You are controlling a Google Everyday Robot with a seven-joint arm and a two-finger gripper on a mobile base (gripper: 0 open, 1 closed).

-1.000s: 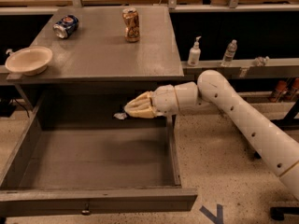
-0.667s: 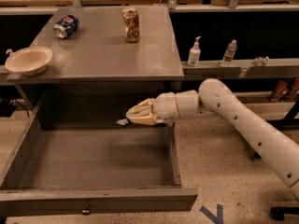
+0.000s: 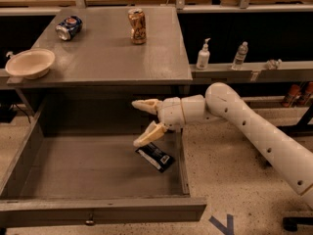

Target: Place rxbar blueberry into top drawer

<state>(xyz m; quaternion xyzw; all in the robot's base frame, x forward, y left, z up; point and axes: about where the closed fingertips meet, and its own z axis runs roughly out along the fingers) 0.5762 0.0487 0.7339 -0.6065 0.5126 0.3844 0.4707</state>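
The top drawer (image 3: 98,212) is pulled wide open under the grey desk. The rxbar blueberry (image 3: 155,156), a flat dark bar with white marks, is inside the drawer near its right wall, tilted, just below the gripper. My gripper (image 3: 140,123) hovers over the drawer's right rear part, under the desk's front edge. Its two cream fingers (image 3: 146,136) are spread apart and hold nothing. The white arm reaches in from the right.
On the desk top (image 3: 112,58) stand an orange-brown can (image 3: 137,26), a crushed blue can (image 3: 68,27) and a cream bowl (image 3: 29,62). A shelf at the right holds two bottles (image 3: 203,55). Speckled floor lies to the right of the drawer.
The gripper was shut around the bar; now its fingers have opened and the bar has dropped into the drawer near the right wall.
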